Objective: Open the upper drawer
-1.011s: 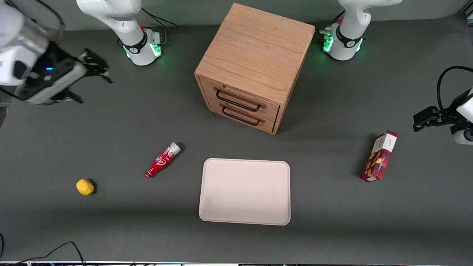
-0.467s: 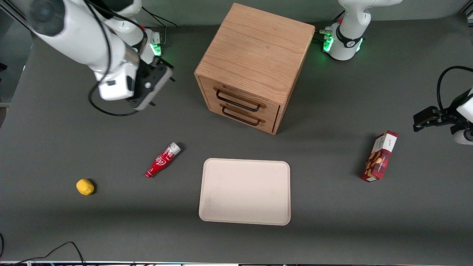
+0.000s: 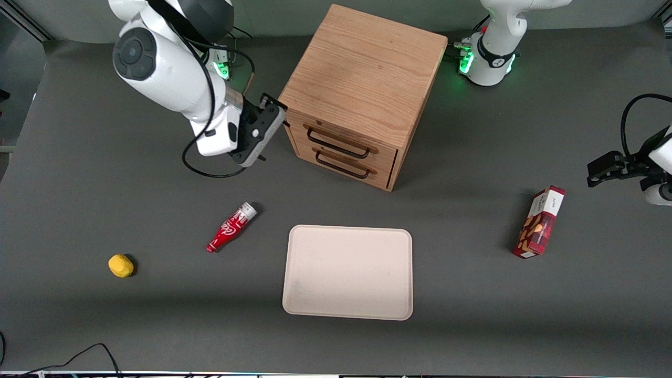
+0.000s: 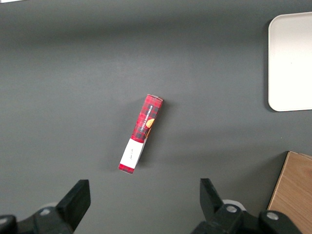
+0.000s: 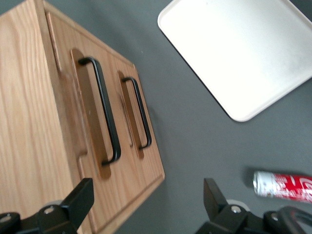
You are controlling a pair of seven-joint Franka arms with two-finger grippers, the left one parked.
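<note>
The wooden cabinet (image 3: 367, 68) stands at the back middle of the table. Its upper drawer (image 3: 302, 126) is closed, with a thin black wire handle (image 3: 336, 147). The matching bottom drawer (image 3: 383, 176) below it is closed too. My right gripper (image 3: 270, 139) hovers open and empty beside the cabinet's front corner on the working arm's side, apart from the handle. In the right wrist view the gripper (image 5: 146, 195) has its fingers wide apart, one finger (image 5: 80, 195) over the drawer front's edge. The upper drawer (image 5: 66, 97) and its handle (image 5: 108, 122) show there, with the bottom drawer's handle (image 5: 141, 114) beside it.
A red bottle (image 3: 232, 227) lies on the table nearer the front camera than the gripper, also in the right wrist view (image 5: 285, 186). A white tray (image 3: 348, 273) lies in front of the cabinet. A yellow lump (image 3: 121, 265) and a red box (image 3: 539, 221) lie toward the table's ends.
The right arm has swung from the working arm's end of the table to the cabinet; the gripper now hovers at the cabinet's front corner. Nothing else has moved.
</note>
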